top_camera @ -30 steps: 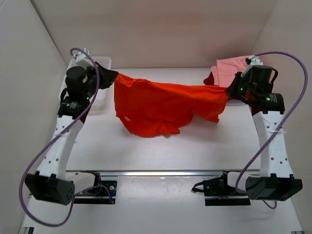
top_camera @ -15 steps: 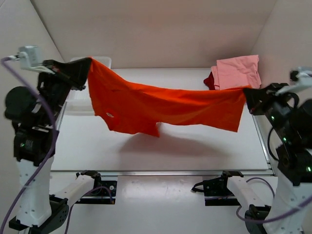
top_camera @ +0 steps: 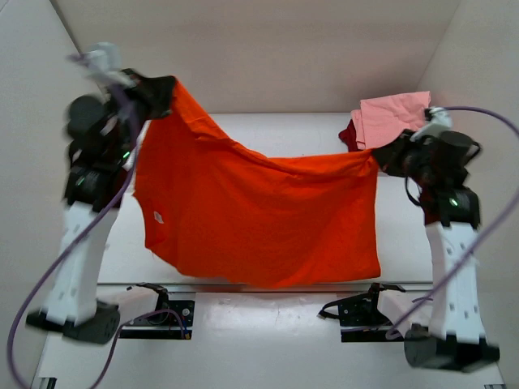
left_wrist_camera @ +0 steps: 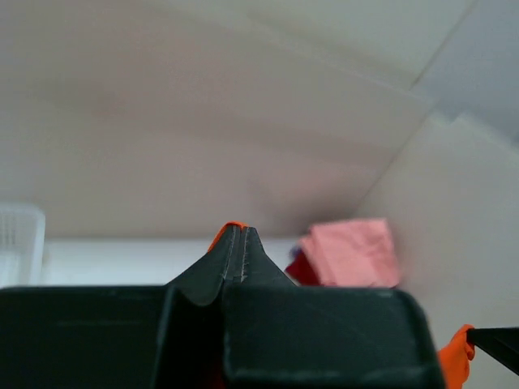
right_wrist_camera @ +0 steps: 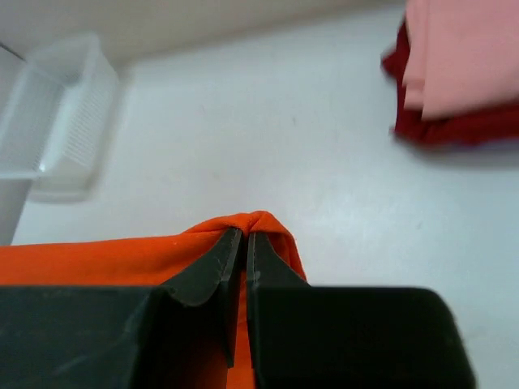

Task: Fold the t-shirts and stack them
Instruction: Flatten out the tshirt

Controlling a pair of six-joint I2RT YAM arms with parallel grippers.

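Evidently mid-spread, before any fold: holds the orange t-shirt (top_camera: 259, 211) open in the air above the table (top_camera: 284, 130), hem hanging toward the near edge. Pinches one top corner tight in the left gripper (top_camera: 166, 93), raised high on a near-upright arm; pinches the other in the right gripper (top_camera: 381, 158), lower, near the pile. Calls next, probably, for lowering both corners evenly to lay the cloth flat. Shows the pink t-shirt (top_camera: 397, 117) atop the dark red t-shirt (top_camera: 350, 134) at the far right corner.
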